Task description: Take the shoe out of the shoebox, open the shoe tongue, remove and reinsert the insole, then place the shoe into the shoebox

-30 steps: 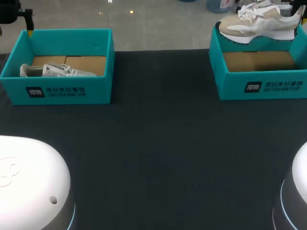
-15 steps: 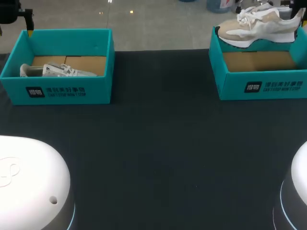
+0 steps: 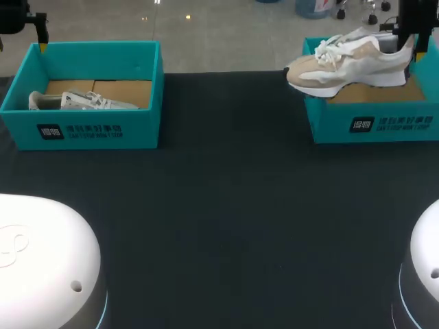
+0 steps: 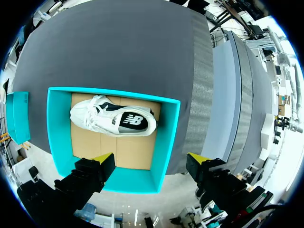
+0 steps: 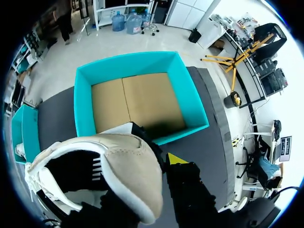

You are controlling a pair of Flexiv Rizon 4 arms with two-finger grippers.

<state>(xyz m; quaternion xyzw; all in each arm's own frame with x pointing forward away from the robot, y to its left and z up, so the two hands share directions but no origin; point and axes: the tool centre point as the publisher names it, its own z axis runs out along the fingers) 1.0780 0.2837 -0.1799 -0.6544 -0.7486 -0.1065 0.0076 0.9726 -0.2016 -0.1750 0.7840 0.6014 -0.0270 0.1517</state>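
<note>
From the left wrist we see our left pincer point(image 4: 151, 159) with its two yellow tips spread wide, holding nothing and touching nothing. It hangs above the far wall of the left box point(image 4: 58, 133), one tip over the box's rim and the other out past its corner. Below it, a white shoe point(image 4: 114, 118) lies on its side on the box's cardboard floor, and the dark table point(image 4: 133, 42) stretches beyond. From the right wrist, our right pincer point(image 5: 159, 154) is clamped on the heel of the beige shoe point(image 5: 128, 166). One yellow tip presses the outside of the heel, and the other finger reaches down inside the collar, where its tip is hidden from us. The shoe hangs in the air, with its heel over the table just beside the near wall of the right box point(image 5: 83, 95). That box shows only a bare cardboard floor. In the head view the two boxes stand well apart at the table's far corners. The right pincer comes down at the beige shoe's heel and holds it above the right box's rim. The shoe's sole is roughly level and its toe juts past the box's left wall, over the table. The left pincer sits at the back left corner of the left box, clear of the white shoe inside.
</note>
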